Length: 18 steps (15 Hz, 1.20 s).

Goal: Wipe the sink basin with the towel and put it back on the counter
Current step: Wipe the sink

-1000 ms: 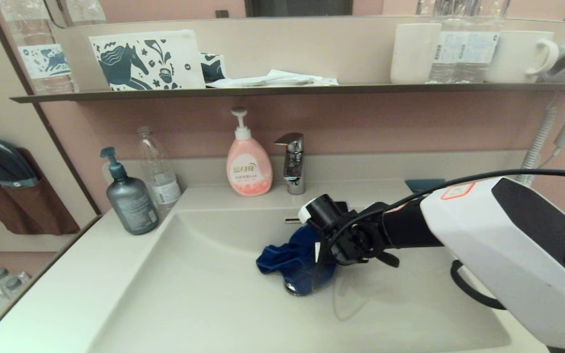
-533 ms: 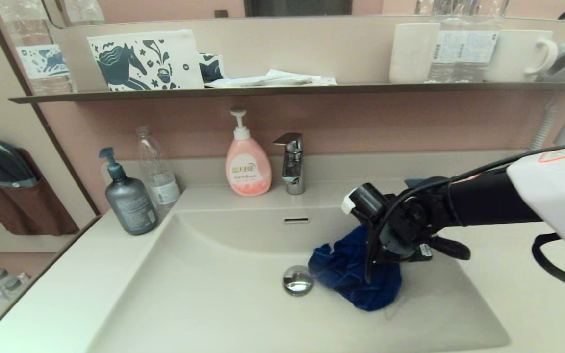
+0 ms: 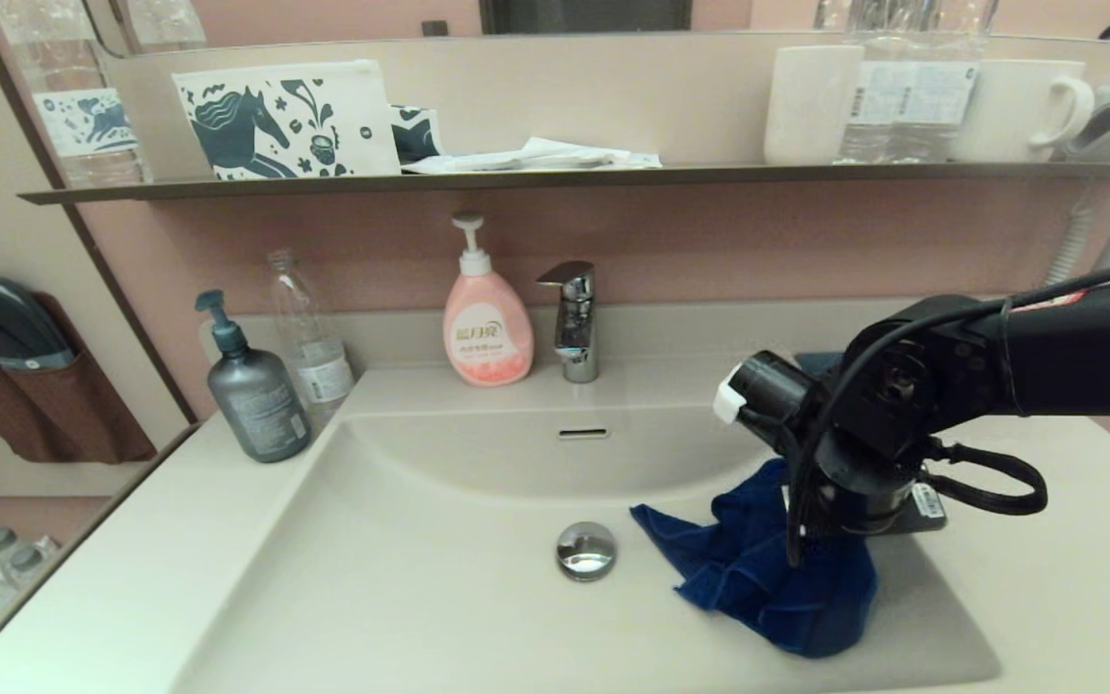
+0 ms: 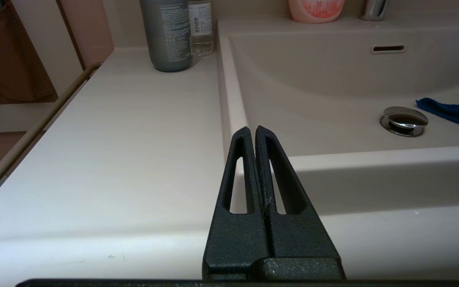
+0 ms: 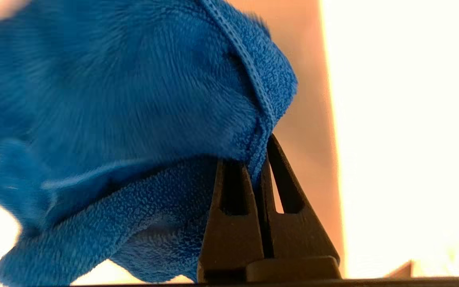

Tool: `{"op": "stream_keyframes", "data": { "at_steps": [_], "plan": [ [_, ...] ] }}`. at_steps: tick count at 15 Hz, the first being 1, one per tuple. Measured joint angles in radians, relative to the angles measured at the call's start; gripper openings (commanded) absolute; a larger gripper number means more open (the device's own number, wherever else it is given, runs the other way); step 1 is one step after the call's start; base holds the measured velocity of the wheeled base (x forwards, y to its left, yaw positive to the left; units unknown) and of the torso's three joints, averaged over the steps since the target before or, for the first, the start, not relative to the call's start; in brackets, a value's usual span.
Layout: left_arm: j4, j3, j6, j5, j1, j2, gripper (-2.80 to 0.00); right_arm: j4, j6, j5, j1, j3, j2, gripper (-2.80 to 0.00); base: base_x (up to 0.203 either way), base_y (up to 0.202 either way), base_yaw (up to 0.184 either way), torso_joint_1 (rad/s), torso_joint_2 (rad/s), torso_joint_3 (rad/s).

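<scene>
The dark blue towel lies crumpled on the right part of the cream-white sink basin, right of the chrome drain plug. My right gripper points down into the basin and is shut on a hem of the towel; in the head view its wrist hides the fingers. My left gripper is parked shut and empty over the counter at the basin's front left corner, and does not show in the head view.
A faucet, a pink soap pump, a grey pump bottle and a clear bottle stand along the back of the counter. Behind my right arm peeks a teal tray. A dark shelf carries mugs and a pouch.
My right gripper has dragged the towel across the basin from over the drain plug to the right side, uncovering the plug. The left arm has not moved.
</scene>
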<state>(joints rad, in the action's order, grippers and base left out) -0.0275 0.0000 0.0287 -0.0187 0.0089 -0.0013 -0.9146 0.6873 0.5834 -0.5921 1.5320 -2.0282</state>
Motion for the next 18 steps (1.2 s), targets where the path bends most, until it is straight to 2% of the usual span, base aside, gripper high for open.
{"op": "stream_keyframes", "data": {
  "at_steps": [4, 6, 8, 10, 13, 16, 18],
  "plan": [
    [0.0, 0.0, 0.0, 0.001, 0.0, 0.0, -2.8, 0.005, 0.073, -0.013, -0.031, -0.045, -0.107, -2.8, 0.0, 0.0, 0.0, 0.0, 0.0, 0.0],
    [0.0, 0.0, 0.0, 0.0, 0.0, 0.0, -2.8, 0.057, 0.085, -0.07, -0.059, -0.044, -0.174, -2.8, 0.0, 0.0, 0.0, 0.0, 0.0, 0.0],
    [0.0, 0.0, 0.0, 0.001, 0.0, 0.0, -2.8, 0.083, 0.088, -0.173, -0.087, -0.001, -0.224, -2.8, 0.0, 0.0, 0.0, 0.0, 0.0, 0.0],
    [0.0, 0.0, 0.0, 0.0, 0.0, 0.0, -2.8, 0.076, 0.089, -0.32, -0.112, 0.071, -0.26, -2.8, 0.0, 0.0, 0.0, 0.0, 0.0, 0.0],
    [-0.001, 0.0, 0.0, 0.0, 0.0, 0.0, -2.8, -0.019, 0.095, -0.528, -0.127, 0.227, -0.32, -2.8, 0.0, 0.0, 0.0, 0.0, 0.0, 0.0],
    [0.0, 0.0, 0.0, 0.0, 0.0, 0.0, -2.8, -0.069, 0.103, -0.651, -0.144, 0.39, -0.399, -2.8, 0.0, 0.0, 0.0, 0.0, 0.0, 0.0],
    [0.0, 0.0, 0.0, 0.0, 0.0, 0.0, -2.8, -0.036, 0.084, -0.71, -0.182, 0.43, -0.437, -2.8, 0.0, 0.0, 0.0, 0.0, 0.0, 0.0]
  ]
}}
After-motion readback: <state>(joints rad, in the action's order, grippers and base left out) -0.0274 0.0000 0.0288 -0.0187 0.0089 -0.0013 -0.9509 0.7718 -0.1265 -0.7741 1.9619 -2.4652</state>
